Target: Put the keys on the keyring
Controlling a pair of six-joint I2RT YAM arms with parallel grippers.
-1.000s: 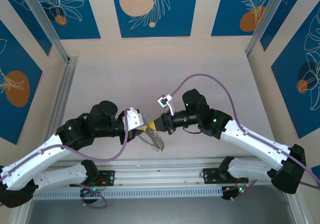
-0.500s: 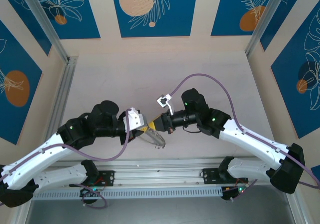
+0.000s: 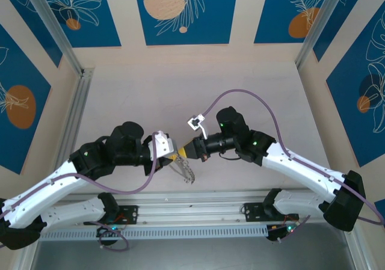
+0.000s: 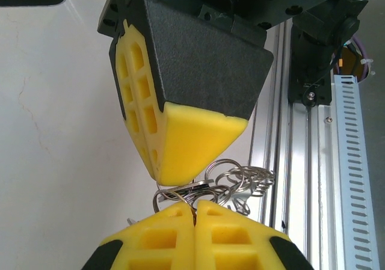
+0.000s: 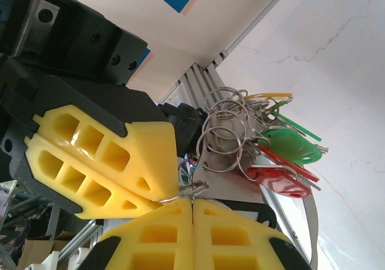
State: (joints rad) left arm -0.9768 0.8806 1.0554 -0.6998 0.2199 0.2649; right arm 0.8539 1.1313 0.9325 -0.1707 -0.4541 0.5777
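Note:
My two grippers meet tip to tip above the near middle of the table. The left gripper (image 3: 174,156) (image 4: 195,214) is shut, and a thin wire of the keyring (image 3: 187,171) (image 4: 175,193) runs into the seam between its yellow fingers. The right gripper (image 3: 183,153) (image 5: 192,205) is shut too, pinching a small split ring (image 5: 201,187) at its tips. Below both hangs a bunch of small rings (image 5: 225,131) carrying the keys, one with a green head (image 5: 292,145) and one with a red head (image 5: 278,181). A black-rimmed piece (image 5: 265,216) sits just behind the right fingers.
An aluminium rail (image 3: 192,199) and slotted cable duct (image 4: 355,162) run along the near table edge right under the grippers. A purple cable (image 3: 252,95) loops over the right arm. Blue patterned panels (image 3: 180,11) wall the back and sides.
The right gripper has stayed in place against the left one. The hanging keyring has turned from a broad, flat view to a narrower, more edge-on one. Both grippers stay shut.

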